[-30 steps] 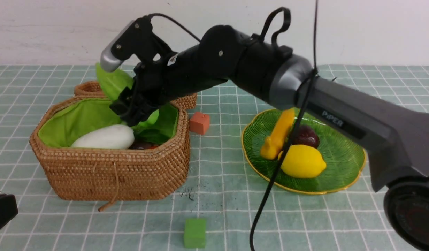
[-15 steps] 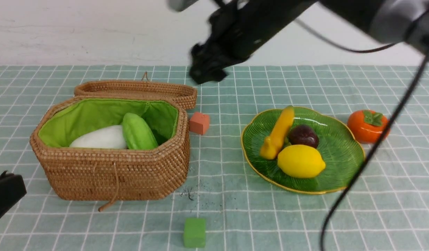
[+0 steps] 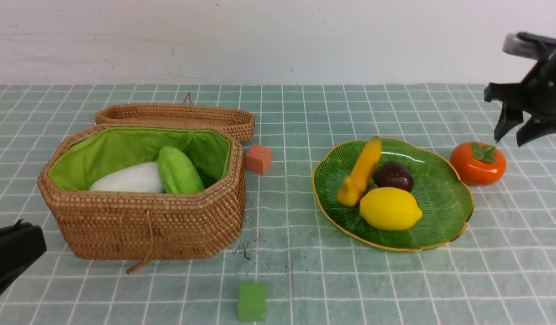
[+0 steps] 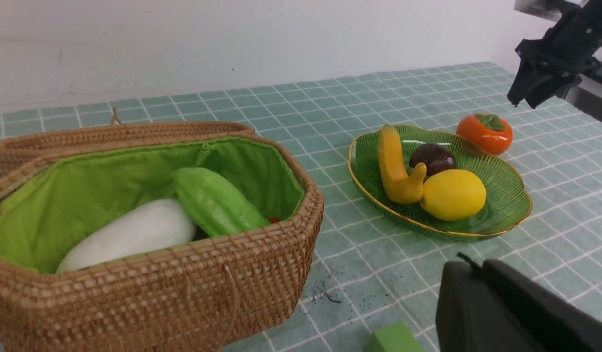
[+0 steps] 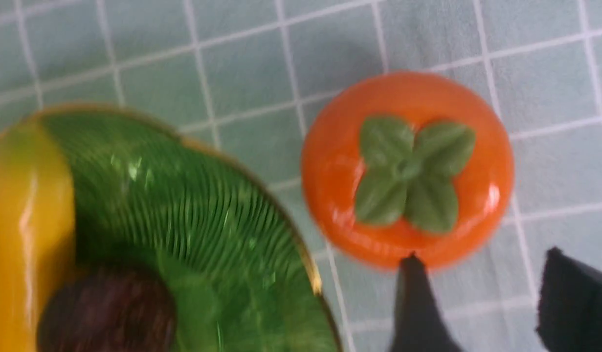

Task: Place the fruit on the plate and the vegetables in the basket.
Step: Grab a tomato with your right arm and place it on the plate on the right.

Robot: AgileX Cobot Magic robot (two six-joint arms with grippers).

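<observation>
Right pincer [image 3: 517, 133] hangs open above the persimmon [image 3: 478, 163], fingertips down.

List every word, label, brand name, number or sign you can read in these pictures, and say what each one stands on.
None can be read in any of the three views.
Right gripper: no lettering shows on its dark body.
Left gripper: only a plain black part in view, nothing written on it.
Basket, plate, lemon, persimmon, orange-red cube and green cube: no labels or marks.
Checked tablecloth: grid lines only.
</observation>
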